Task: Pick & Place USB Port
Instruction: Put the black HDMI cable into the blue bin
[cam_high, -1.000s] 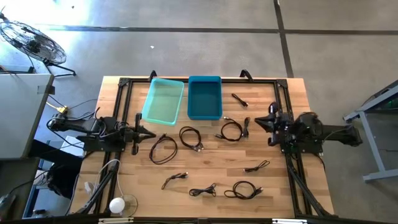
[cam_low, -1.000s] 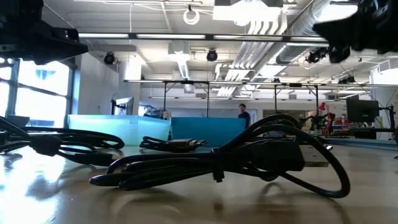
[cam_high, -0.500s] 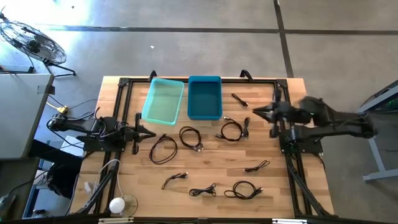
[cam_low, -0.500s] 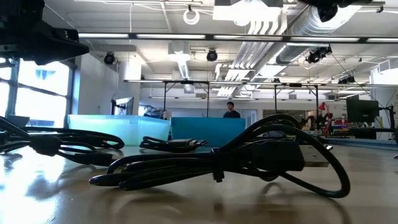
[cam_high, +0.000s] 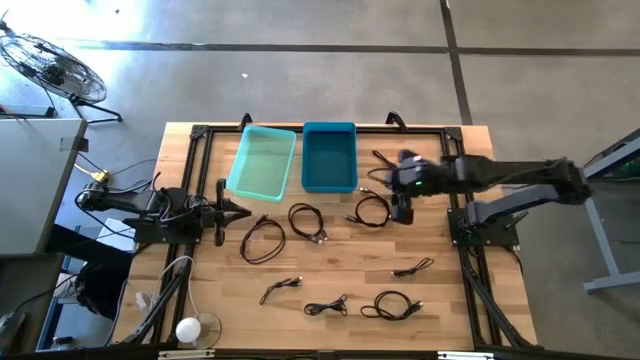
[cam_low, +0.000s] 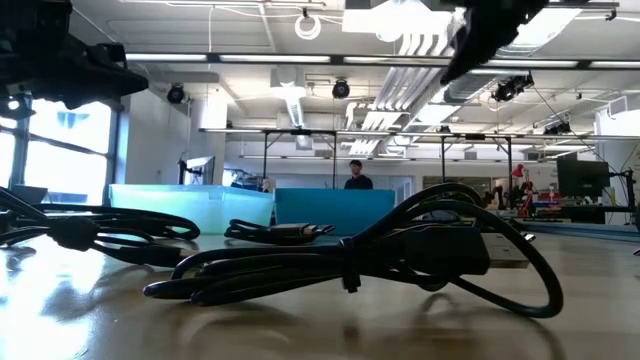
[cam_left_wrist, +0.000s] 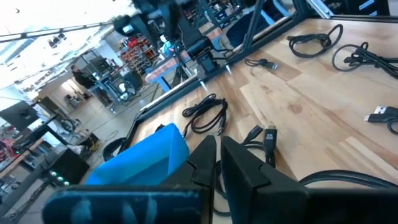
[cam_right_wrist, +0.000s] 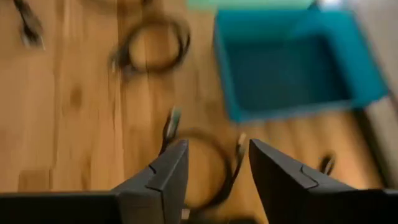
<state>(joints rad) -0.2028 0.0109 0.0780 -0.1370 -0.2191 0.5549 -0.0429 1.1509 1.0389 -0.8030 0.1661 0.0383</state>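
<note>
Several black USB cables lie coiled flat on the wooden table. My right gripper (cam_high: 398, 195) is open and reaches out over the table, hovering above one coiled cable (cam_high: 372, 210) just near of the dark blue bin (cam_high: 329, 156). In the right wrist view that coil (cam_right_wrist: 208, 165) shows between and beyond the fingers of my right gripper (cam_right_wrist: 214, 149), and the blue bin (cam_right_wrist: 298, 62) lies behind it. A light teal bin (cam_high: 262, 162) stands beside the blue one. My left gripper (cam_high: 222, 210) waits shut at the table's left side.
Other cables lie around: a coil (cam_high: 262, 240), a coil (cam_high: 307, 222), a short one (cam_high: 386, 160) by the far right, and several near the near edge (cam_high: 390, 305). Black frame rails (cam_high: 460, 150) run along both sides. A small round white thing with a white cord sits at the near left corner.
My right arm has swung out from the table's right side toward the left and stretched over the table, ending above the coiled cable near the blue bin. The cables and bins have kept their places.
</note>
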